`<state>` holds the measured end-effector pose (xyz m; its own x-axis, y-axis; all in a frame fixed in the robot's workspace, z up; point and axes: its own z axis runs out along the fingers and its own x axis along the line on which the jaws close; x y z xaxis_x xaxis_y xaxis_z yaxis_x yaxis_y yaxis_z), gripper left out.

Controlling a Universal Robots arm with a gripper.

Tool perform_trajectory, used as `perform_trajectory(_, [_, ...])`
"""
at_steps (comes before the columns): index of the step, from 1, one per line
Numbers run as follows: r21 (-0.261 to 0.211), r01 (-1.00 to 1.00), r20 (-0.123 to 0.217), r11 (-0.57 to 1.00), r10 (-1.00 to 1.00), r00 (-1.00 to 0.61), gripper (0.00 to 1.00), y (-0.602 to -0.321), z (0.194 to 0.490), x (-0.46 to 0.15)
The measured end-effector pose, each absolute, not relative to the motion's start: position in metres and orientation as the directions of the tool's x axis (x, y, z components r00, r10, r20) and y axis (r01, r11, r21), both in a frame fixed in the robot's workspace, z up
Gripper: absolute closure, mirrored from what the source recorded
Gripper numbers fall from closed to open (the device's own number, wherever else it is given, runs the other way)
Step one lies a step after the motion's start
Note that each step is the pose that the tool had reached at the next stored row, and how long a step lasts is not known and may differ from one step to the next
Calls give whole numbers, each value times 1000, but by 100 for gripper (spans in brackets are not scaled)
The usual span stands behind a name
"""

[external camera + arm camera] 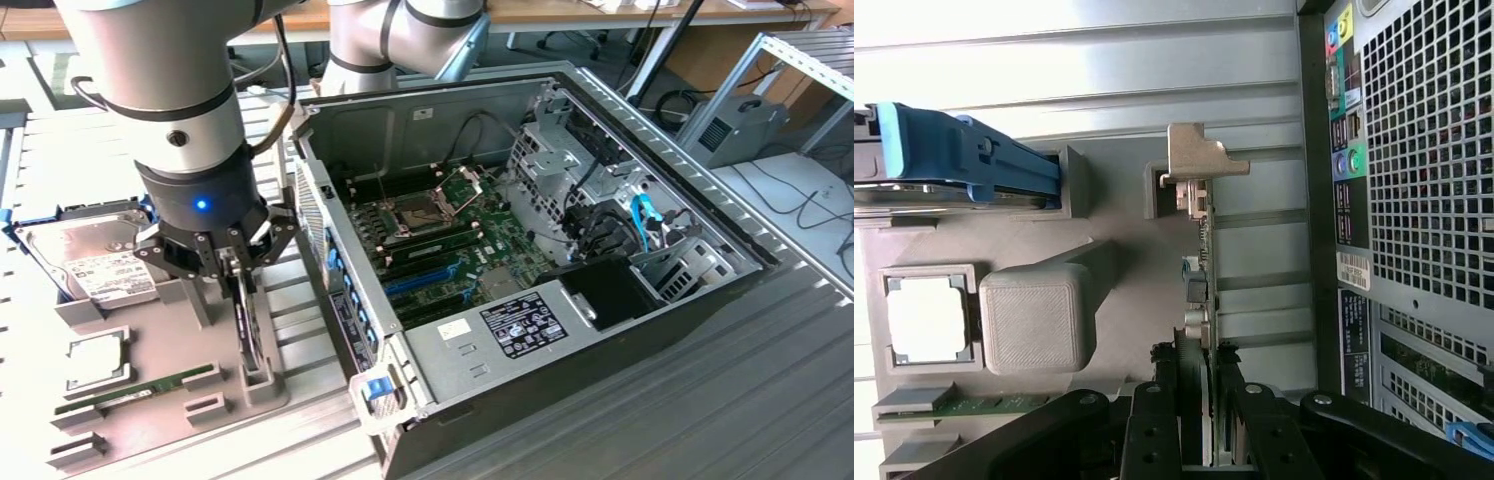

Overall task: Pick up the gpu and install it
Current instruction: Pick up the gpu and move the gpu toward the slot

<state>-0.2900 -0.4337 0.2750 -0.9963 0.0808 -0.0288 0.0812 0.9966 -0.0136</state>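
The gpu (246, 325) stands on edge in a slot of the grey holder (167, 325), at the exterior view's left of the open computer case (534, 250). In the wrist view the gpu (1197, 265) is a thin card seen edge-on, with its silver bracket (1201, 152) at the far end. My gripper (238, 268) points straight down over it. Its two black fingers (1157, 420) sit on either side of the card, with the gripper (1196, 405) shut on the gpu. The card rests in its slot.
The holder also carries a hard drive (100, 265) in a blue frame (954, 150), a processor chip (96, 360) and a memory stick (140, 388). The case wall (327, 250) rises close beside the gripper. Blue expansion slots (424, 282) lie on the motherboard.
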Motion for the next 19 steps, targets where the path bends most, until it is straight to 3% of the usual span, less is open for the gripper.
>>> perform_trajectory(19, [-14,81,-29,997,81,-996,73,-434,279,-290])
